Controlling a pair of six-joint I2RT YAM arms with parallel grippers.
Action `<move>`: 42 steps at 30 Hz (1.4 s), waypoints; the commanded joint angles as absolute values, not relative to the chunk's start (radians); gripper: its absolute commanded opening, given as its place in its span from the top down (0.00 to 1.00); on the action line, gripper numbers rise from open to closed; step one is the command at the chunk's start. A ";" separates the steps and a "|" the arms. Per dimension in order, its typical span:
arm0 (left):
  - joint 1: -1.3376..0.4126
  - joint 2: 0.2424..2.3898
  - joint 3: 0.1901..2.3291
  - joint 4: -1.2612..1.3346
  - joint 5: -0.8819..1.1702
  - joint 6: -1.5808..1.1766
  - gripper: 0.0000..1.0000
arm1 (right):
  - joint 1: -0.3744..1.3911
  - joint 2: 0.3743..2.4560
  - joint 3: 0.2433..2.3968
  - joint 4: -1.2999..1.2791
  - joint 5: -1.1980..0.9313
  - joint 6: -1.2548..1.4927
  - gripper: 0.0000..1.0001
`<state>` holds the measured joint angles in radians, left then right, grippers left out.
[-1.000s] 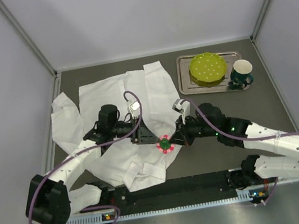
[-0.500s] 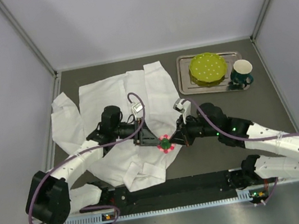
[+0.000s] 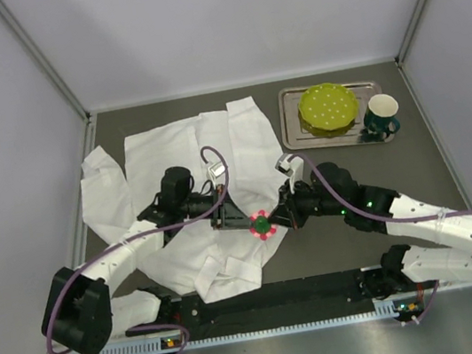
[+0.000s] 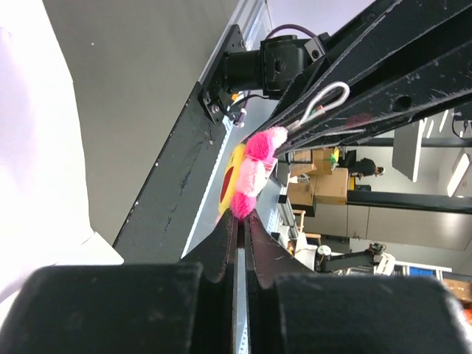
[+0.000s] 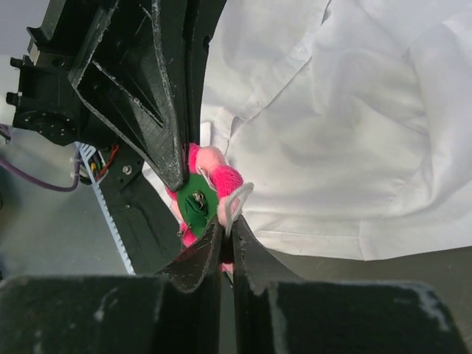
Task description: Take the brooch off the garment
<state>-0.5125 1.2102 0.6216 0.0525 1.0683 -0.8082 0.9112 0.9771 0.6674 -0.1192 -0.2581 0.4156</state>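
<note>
Seen from above, the left gripper [image 3: 245, 221] has slid in on the brooch [image 3: 263, 226] since a second ago, and its jaws, wide then, have come together. The right gripper [image 3: 277, 221] stays pinched on the other side. The flower sits between the two sets of fingertips, at the edge of the garment [image 3: 170, 156].

The left wrist camera gives what the overhead cannot: its fingers [image 4: 221, 243] stand a thin slit apart with a pink petal of the brooch [image 4: 251, 173] nipped at their tips. The yellow face shows edge-on, and a wire loop [image 4: 324, 99] lies beyond.

The right wrist camera shows its own jaws closed on that wire loop [image 5: 236, 200]. The brooch's green back [image 5: 196, 206] is just past the tips and white shirt [image 5: 332, 133] spreads beyond; whether the pin is still in the cloth I cannot tell
</note>
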 commanded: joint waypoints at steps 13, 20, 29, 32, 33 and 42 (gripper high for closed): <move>-0.511 1.259 0.689 0.064 0.971 -0.896 1.00 | 0.907 0.841 0.634 -0.187 -0.133 0.523 0.38; -0.503 1.296 0.703 0.143 0.957 -0.948 1.00 | 0.946 0.840 0.592 -0.144 -0.196 0.554 0.21; -0.497 1.305 0.718 0.141 0.954 -0.953 1.00 | 1.045 0.972 0.644 -0.055 -0.212 0.571 0.21; -0.495 1.304 0.721 0.127 0.950 -0.945 1.00 | 1.071 0.996 0.666 -0.038 -0.212 0.575 0.21; -0.494 1.302 0.724 0.120 0.945 -0.934 1.00 | 1.075 0.999 0.670 -0.031 -0.215 0.578 0.21; -0.489 1.316 0.732 0.106 0.948 -0.917 1.00 | 1.080 1.035 0.693 0.066 -0.278 0.652 0.21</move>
<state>-0.4946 1.3144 0.6914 0.0830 0.9440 -0.9398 1.0653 1.0115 0.6308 -0.0238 -0.2432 0.6067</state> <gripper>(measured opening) 0.053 0.790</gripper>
